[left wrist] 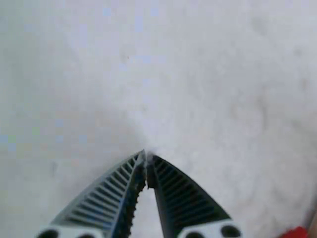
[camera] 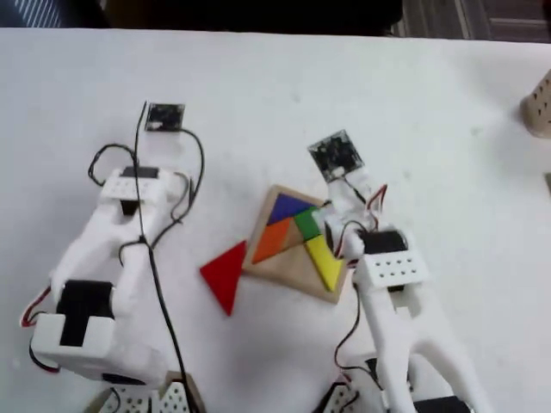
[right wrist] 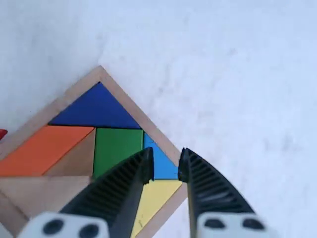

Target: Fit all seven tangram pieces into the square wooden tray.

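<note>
White tabletop holds the square wooden tray (camera: pixel 288 267) near its middle, with the flat red triangle piece (camera: pixel 225 274) just beside its edge: light, stiff and thin, likely best pinched across two sides. The left gripper (left wrist: pixel 145 159) is pressed together over bare table. The right gripper (right wrist: pixel 165 154), slightly spread, hangs over the small light-blue triangle (right wrist: pixel 159 168), its arm crowding the tray.

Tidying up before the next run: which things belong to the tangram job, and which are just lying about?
Job: wooden tray, red triangle outside it, blue triangle, orange parallelogram, green square, light blue triangle, yellow triangle.
Lying about: perforated beige object.
</note>
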